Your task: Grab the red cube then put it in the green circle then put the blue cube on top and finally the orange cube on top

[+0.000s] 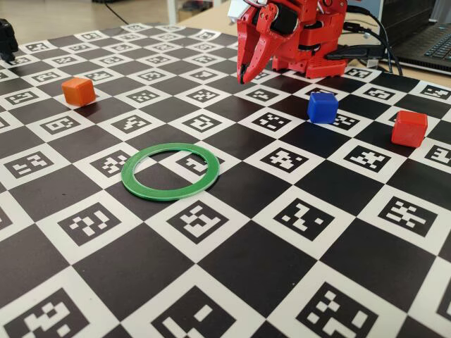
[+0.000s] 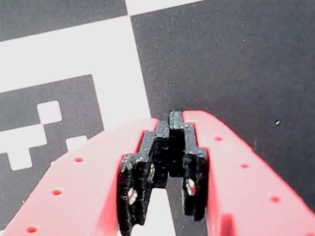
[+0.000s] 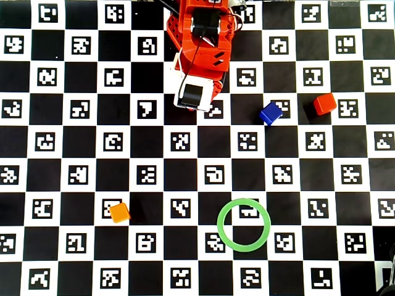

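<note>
A red robot arm sits folded at the far edge of the checkerboard-patterned table, its pincer pointed down at the surface with both jaws pressed together and nothing between them; the wrist view shows the black pads meeting over bare board. By the look of the scene, none of the stacking task has been carried out. The green circle lies flat and empty, its open centre showing only the printed squares beneath, well apart from the pincer and nearer the camera in the fixed view. The red cube, due to go in first, rests on the table far to the right of the pincer in the fixed view, still untouched. The blue cube stands between the pincer and the red cube, a little closer to the arm. The orange cube sits alone well off to the pincer's left in that same view. All three placements remain: red into the ring, blue on red, orange on top.
</note>
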Motion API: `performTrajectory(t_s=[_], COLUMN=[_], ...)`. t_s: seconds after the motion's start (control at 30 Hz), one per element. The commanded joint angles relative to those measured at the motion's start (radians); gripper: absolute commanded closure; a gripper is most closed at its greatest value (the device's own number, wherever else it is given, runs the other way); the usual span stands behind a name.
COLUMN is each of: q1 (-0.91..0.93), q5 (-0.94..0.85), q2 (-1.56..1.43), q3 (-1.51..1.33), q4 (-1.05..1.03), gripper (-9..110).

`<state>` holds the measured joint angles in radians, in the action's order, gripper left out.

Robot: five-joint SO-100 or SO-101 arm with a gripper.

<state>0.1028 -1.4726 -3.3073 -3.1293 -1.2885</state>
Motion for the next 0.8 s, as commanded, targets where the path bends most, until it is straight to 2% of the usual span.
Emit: performTrajectory(t_s=[0.0,0.23,0.47,0.6,0.77], q1=[-0.031,-0.071,-0.179,-0.232,-0.296], q5=[0.008,0.13,0.422,0.618,0.951], q2=[-0.051,-0.044,0.239,0.453,0.703], q3=[-0.057,0.003,0.359,0.623,0.942], q4=[-0.058,-0.029,-0.015,-0.066,-0.195], gripper=[107,107,105,99,84])
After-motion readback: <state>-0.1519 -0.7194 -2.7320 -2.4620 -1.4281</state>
